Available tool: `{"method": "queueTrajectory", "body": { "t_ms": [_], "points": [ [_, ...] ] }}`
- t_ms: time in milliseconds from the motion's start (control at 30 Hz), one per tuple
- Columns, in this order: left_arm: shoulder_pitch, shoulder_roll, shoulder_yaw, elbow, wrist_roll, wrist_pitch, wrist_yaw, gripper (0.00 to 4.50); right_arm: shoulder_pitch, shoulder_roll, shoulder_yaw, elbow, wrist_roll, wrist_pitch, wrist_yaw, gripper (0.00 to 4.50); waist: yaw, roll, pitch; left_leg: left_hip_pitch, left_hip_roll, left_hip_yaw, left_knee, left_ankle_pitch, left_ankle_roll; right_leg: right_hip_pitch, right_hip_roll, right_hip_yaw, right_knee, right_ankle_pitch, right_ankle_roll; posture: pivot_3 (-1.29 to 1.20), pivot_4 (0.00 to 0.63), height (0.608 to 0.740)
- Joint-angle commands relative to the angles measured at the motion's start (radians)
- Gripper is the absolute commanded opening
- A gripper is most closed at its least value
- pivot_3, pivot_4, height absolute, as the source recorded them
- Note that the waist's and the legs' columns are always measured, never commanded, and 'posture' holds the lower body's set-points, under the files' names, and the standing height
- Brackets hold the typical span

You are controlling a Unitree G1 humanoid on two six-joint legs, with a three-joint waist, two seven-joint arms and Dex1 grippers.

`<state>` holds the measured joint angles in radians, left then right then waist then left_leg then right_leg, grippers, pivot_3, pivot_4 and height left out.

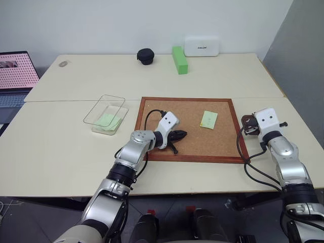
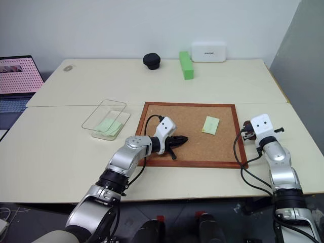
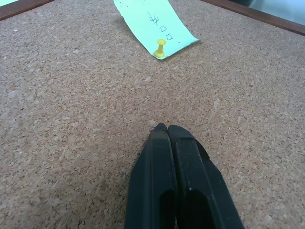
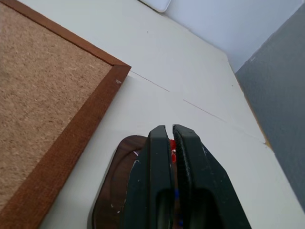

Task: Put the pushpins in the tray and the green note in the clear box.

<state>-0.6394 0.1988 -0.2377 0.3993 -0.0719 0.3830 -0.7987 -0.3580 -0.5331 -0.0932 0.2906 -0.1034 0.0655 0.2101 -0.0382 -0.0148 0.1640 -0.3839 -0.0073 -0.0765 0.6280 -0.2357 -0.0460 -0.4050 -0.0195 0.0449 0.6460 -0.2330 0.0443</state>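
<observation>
Progress partial: green note (image 1: 208, 119) lay on corkboard (image 1: 152, 152), yellow pushpin (image 3: 160, 48) in it. Clear box (image 1: 96, 109) left of corkboard held green paper. Right gripper (image 4: 170, 130) clamped red pushpin (image 4: 172, 151) above tray (image 4: 112, 191), right of corkboard. Left gripper (image 3: 167, 128) closed, empty, on corkboard.

The pale surface (image 1: 61, 147) carried a framed corkboard (image 1: 223, 147), the clear box (image 1: 104, 114), the tray (image 1: 247, 121), a green block (image 1: 179, 59), a white box (image 1: 201, 46) and a black round case (image 1: 146, 56).

Two silver-grey metal robot arms with black ringed joints, each ending in a white boxy wrist housing. Black cables loop beside both forearms. Left gripper (image 1: 178, 135) and right gripper (image 4: 171, 138) have matte black, tapered fingers.
</observation>
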Motion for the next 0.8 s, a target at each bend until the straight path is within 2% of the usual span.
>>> {"method": "queueTrajectory", "body": {
  "t_ms": [33, 333, 467, 600, 667, 800],
  "points": [
    [0.016, 0.001, -0.031, 0.03, 0.019, 0.022, -0.009, 0.0, -0.021, -0.018, 0.001, 0.007, -0.033, -0.029, -0.023, 0.63, 0.0, 0.0, 0.0, 0.0, 0.0, 0.0, 0.0, 0.0, 0.0, 0.0, 0.0, 0.0, 0.0, 0.0, 0.0, 0.0, 0.15, 0.74],
    [0.018, 0.0, -0.031, 0.029, 0.019, 0.02, -0.007, 0.0, -0.02, -0.027, -0.003, 0.034, -0.068, -0.033, -0.044, 2.39, 0.0, 0.0, 0.0, 0.0, 0.0, 0.0, 0.0, 0.0, 0.0, 0.0, 0.0, 0.0, 0.0, 0.0, 0.0, 0.0, 0.15, 0.74],
    [0.018, -0.002, -0.032, 0.029, 0.019, 0.02, -0.008, 0.0, -0.021, -0.029, -0.008, 0.032, -0.071, -0.032, -0.044, 3.33, 0.0, 0.0, 0.0, 0.0, 0.0, 0.0, 0.0, 0.0, 0.0, 0.0, 0.0, 0.0, 0.0, 0.0, 0.0, 0.0, 0.15, 0.74],
    [0.015, -0.004, -0.034, 0.034, 0.019, 0.017, -0.009, 0.0, -0.02, -0.011, -0.02, 0.003, -0.028, -0.03, -0.014, 4.16, 0.001, 0.0, 0.0, 0.0, 0.0, 0.0, 0.0, 0.0, 0.0, 0.0, 0.0, 0.0, 0.0, 0.0, 0.0, 0.0, 0.15, 0.74],
    [0.015, -0.005, -0.034, 0.035, 0.02, 0.017, -0.009, 0.0, -0.011, 0.017, -0.028, -0.025, 0.021, 0.001, 0.016, 4.47, 0.001, 0.0, 0.0, 0.0, 0.0, 0.0, 0.0, 0.0, 0.0, 0.0, 0.0, 0.0, 0.0, 0.0, 0.0, 0.0, 0.15, 0.74],
    [0.016, -0.007, -0.035, 0.036, 0.02, 0.016, -0.008, 0.0, 0.022, 0.098, -0.011, -0.15, 0.207, 0.058, 0.178, 4.47, 0.002, 0.0, 0.0, 0.0, 0.0, 0.0, 0.0, 0.0, 0.0, 0.0, 0.0, 0.0, 0.0, 0.0, 0.0, 0.0, 0.15, 0.74]
  ]
}}
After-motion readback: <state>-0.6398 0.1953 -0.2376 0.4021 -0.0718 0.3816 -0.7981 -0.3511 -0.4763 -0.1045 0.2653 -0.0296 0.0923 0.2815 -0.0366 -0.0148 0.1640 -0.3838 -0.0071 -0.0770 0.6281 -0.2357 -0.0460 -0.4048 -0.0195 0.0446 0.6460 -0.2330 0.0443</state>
